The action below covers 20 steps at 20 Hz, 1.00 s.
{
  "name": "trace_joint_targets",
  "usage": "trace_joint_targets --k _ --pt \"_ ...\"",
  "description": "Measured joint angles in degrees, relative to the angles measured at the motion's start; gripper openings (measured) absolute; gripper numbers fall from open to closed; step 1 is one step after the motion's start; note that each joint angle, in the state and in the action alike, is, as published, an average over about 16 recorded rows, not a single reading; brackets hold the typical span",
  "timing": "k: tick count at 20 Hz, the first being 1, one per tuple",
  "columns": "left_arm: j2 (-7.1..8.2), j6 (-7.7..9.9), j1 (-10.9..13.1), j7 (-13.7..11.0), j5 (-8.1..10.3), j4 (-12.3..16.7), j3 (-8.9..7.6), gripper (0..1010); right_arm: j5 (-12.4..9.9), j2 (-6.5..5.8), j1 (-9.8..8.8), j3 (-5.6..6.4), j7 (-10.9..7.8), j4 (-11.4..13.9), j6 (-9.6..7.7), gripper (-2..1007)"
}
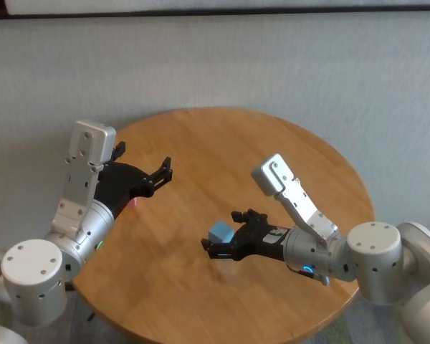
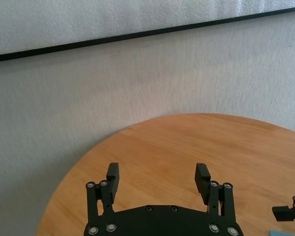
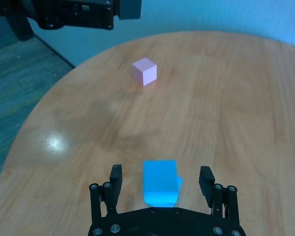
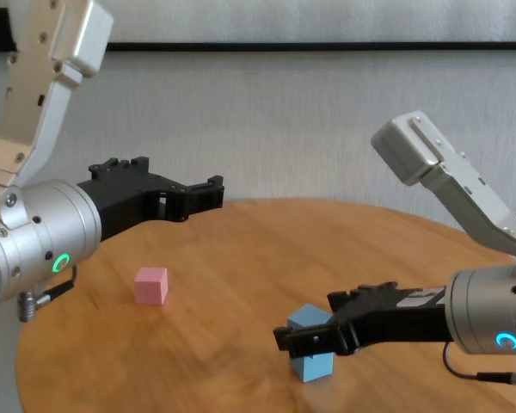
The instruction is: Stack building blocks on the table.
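Observation:
In the right wrist view a light blue block [image 3: 160, 177] sits on a second light blue block [image 3: 177, 189], slightly askew. My right gripper [image 3: 161, 176] is open around the top one, with a gap between each finger and the block. The chest view shows the same stack [image 4: 314, 366] on the table [image 4: 241, 249] with the right gripper [image 4: 308, 334] at the height of the upper block. The pink block [image 4: 151, 285] stands alone on the left side of the table. Above it my left gripper [image 1: 143, 161] hovers open and empty.
The round wooden table [image 1: 272, 143] has grey carpet and a pale wall behind it. The table edge runs close behind the left gripper [image 2: 157, 179]. Bare wood lies between the pink block [image 3: 144, 71] and the blue stack.

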<state>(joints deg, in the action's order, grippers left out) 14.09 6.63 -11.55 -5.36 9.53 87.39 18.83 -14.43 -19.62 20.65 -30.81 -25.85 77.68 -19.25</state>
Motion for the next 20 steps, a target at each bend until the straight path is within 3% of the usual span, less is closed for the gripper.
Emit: trace_joint_targets --k 5,10,17,20 --pt "0.0 0.0 0.0 0.0 0.0 0.0 0.0 1001 -0.08 -0.49 -1.28 1.48 0.97 1.86 4.46 985" --pt "0.0 0.0 0.0 0.0 0.0 0.0 0.0 1001 1.09 -0.91 -2.79 3.52 3.44 3.71 10.86 1005" --pt "0.0 0.0 0.0 0.0 0.0 0.0 0.0 1001 6.45 -0.81 -4.24 5.7 9.75 4.12 20.08 1005" --pt "0.0 0.0 0.0 0.0 0.0 0.0 0.0 1001 9.21 -0.41 -4.5 6.35 12.45 3.36 22.97 1005"
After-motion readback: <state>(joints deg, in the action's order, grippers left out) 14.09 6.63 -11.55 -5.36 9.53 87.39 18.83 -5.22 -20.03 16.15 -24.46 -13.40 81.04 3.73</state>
